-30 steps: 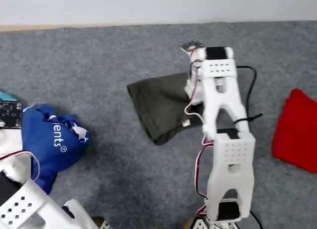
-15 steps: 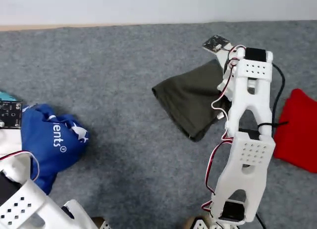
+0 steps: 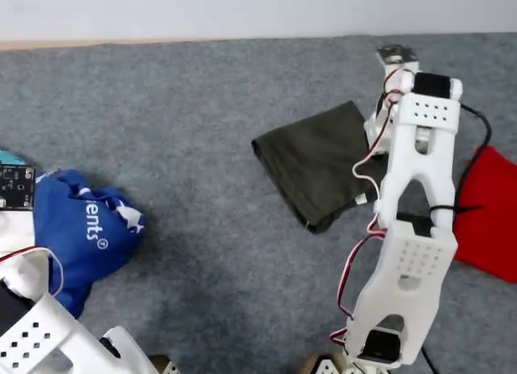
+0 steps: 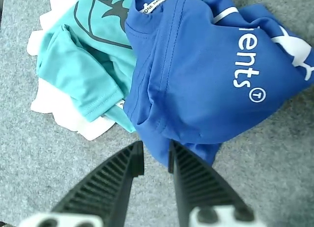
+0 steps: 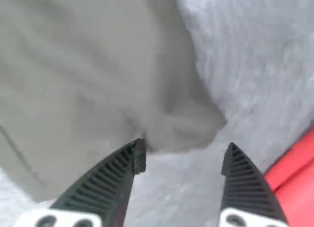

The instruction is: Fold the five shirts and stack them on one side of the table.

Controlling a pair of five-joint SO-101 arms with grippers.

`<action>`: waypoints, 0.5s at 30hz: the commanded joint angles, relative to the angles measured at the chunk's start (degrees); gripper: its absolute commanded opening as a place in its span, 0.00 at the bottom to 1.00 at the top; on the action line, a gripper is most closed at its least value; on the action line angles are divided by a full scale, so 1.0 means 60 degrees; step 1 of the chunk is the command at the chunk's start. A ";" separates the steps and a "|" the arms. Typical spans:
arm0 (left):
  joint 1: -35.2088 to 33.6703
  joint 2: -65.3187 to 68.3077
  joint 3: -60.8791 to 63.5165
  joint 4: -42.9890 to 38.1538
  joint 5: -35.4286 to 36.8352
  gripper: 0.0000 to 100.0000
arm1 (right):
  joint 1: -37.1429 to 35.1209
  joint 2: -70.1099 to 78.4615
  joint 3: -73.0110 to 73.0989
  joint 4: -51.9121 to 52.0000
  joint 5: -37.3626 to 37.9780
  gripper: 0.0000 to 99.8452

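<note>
A folded olive shirt (image 3: 319,164) lies on the grey table, right of the middle. My right gripper (image 5: 184,158) is open just off the olive shirt's (image 5: 88,75) edge, one finger above the cloth and nothing between the fingers. A red shirt (image 3: 489,216) lies at the right edge, beside the right arm (image 3: 412,196). At the left lie a crumpled blue shirt (image 3: 85,229), a teal shirt (image 4: 83,65) and a white shirt (image 4: 54,107) under them. My left gripper (image 4: 156,156) hovers just short of the blue shirt (image 4: 211,80), its fingers nearly together and holding nothing.
Grey carpet-like cloth (image 3: 186,107) covers the table. A pale wall (image 3: 242,10) runs along the far edge. Bare surface stretches between the blue shirt and the olive shirt. The left arm's white body (image 3: 40,338) fills the near left corner.
The right arm swung to the right and the olive shirt moved right with it, ending close to the red shirt. The left arm and the left pile stayed put.
</note>
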 commanded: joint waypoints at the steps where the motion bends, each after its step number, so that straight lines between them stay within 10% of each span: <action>1: 0.0044 -0.0073 -0.0022 0.0015 -0.0117 0.09 | -0.0535 -0.0842 -0.0410 0.0828 -0.1875 0.25; 9: 0.0044 -0.0103 -0.0022 0.0059 -0.0117 0.09 | -0.2000 -0.0769 -0.0396 0.0271 -0.8132 0.26; 15: 0.0044 -0.0103 -0.0022 0.0073 -0.0117 0.09 | -0.2440 0.0168 -0.0396 -0.0989 -0.9407 0.42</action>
